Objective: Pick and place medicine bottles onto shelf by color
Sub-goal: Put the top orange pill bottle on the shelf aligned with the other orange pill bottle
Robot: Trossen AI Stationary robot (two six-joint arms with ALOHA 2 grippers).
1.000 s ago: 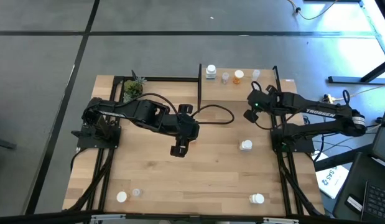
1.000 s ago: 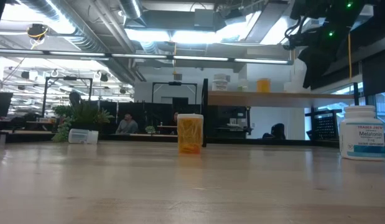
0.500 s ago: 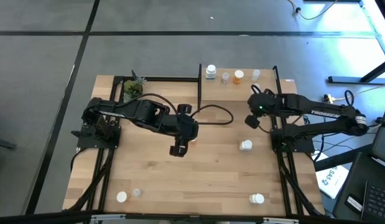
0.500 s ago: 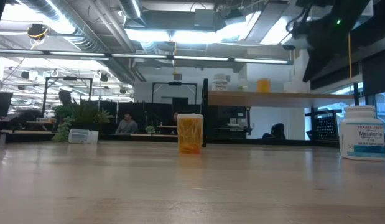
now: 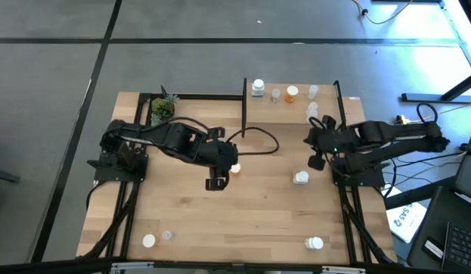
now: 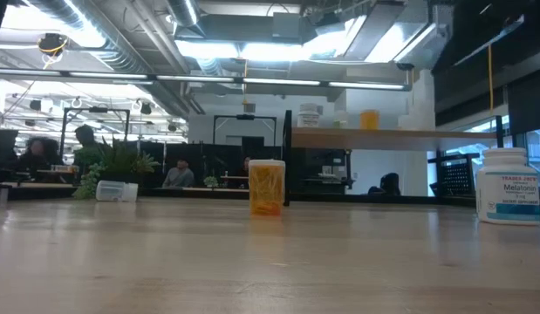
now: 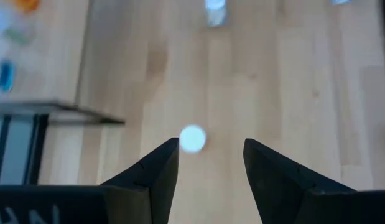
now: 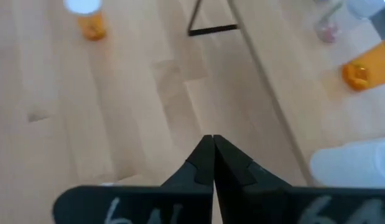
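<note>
An orange medicine bottle point(image 5: 234, 168) with a white cap point(image 7: 192, 138) stands upright on the table's middle. My left gripper point(image 7: 209, 148) hangs open above it point(image 5: 224, 166), and the cap shows between the fingers without touching them. My right gripper point(image 8: 212, 144) is shut on nothing, raised near the table's right side point(image 5: 316, 158), in front of the shelf point(image 5: 296, 101). The shelf carries several bottles, among them a white one point(image 5: 257, 87) and an orange one point(image 5: 292, 93). A white bottle point(image 5: 300, 178) stands on the table near my right gripper.
Black shelf posts point(image 5: 244, 106) rise at the table's far side, and a small green plant point(image 5: 163, 108) stands far left. More bottles stand near the front edge: two at the left point(image 5: 148, 240) and a white one at the right point(image 5: 315, 243). Bare wood lies between them.
My right gripper, still shut, has swung away from the shelf toward the table's near edge and has risen a little. My left gripper has rolled a little over the orange bottle, whose white cap now shows beside it from above.
</note>
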